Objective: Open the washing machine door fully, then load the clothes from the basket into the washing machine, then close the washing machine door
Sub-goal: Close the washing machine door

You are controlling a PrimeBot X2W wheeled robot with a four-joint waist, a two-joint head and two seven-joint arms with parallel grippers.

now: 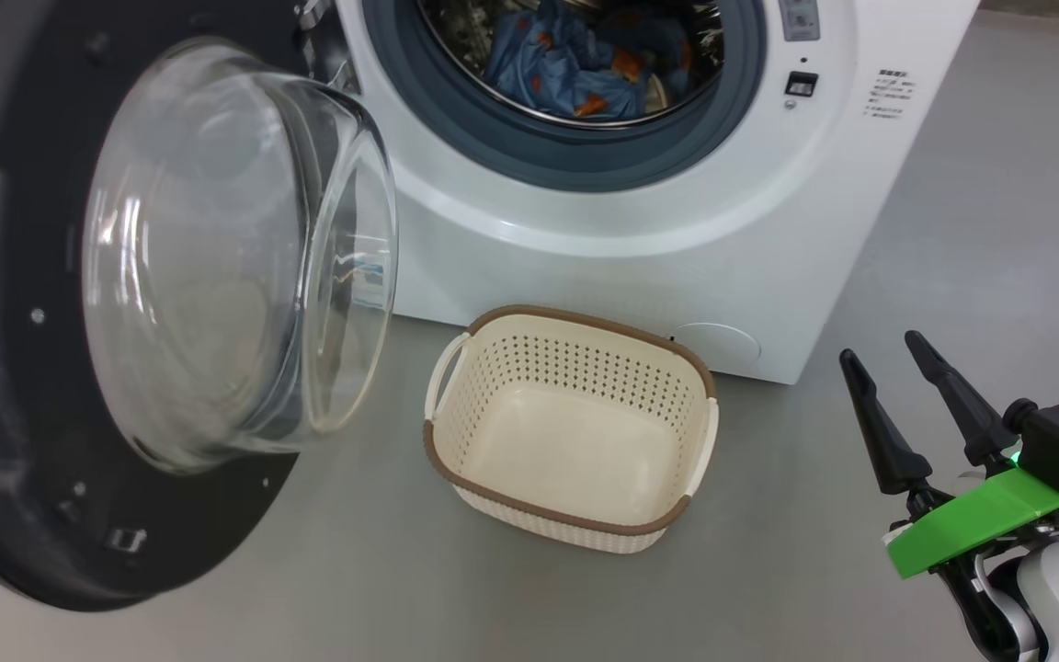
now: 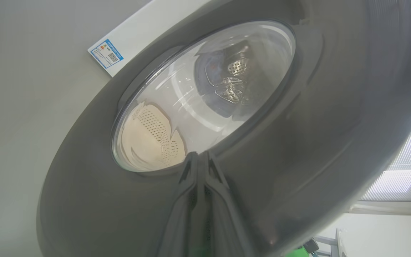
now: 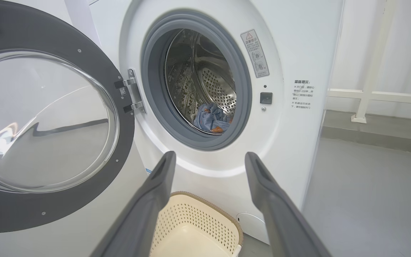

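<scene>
Head view: washing machine door point(image 1: 217, 257) swung wide open at the view's left, glass bowl bulging toward the camera. Washing machine point(image 1: 640, 248) sits at top centre with its mouth exposed. Clothes point(image 1: 575, 64) lie bunched inside the drum, blue with orange prints. Basket point(image 1: 575, 322) stands upright on the floor point(image 1: 309, 570), just in front of the washer's lower front edge, toward its right corner, bare bottom showing. Right gripper point(image 1: 879, 348) hangs at lower right over the floor, well apart from the basket, fingers spread and gripping nothing.

Left wrist view: left gripper point(image 2: 200, 157) clenched, both fingers pressed together with nothing between them. Tips lie at the outer black ring of the washing machine door point(image 2: 316, 125), just under the edge of the glass window point(image 2: 205, 89); contact looks likely but cannot tell for sure. Basket point(image 2: 148, 139) shows warped through the glass. Blue label sticker point(image 2: 106, 55) sits on the corner of the washing machine point(image 2: 145, 28) past the door's rim.

Right wrist view: right gripper point(image 3: 209, 159) released, fingers far apart, aimed at the washer's front below the opening. Washing machine door point(image 3: 48, 121) is open at the left, hung on its hinge point(image 3: 130, 93). Washing machine point(image 3: 291, 142) fronts the view, grey gasket point(image 3: 152, 71) around the steel drum point(image 3: 205, 78). Clothes point(image 3: 211, 119) rest at the drum's bottom near the front lip. Basket point(image 3: 194, 221) is on the floor below, between the two fingers as seen here.
</scene>
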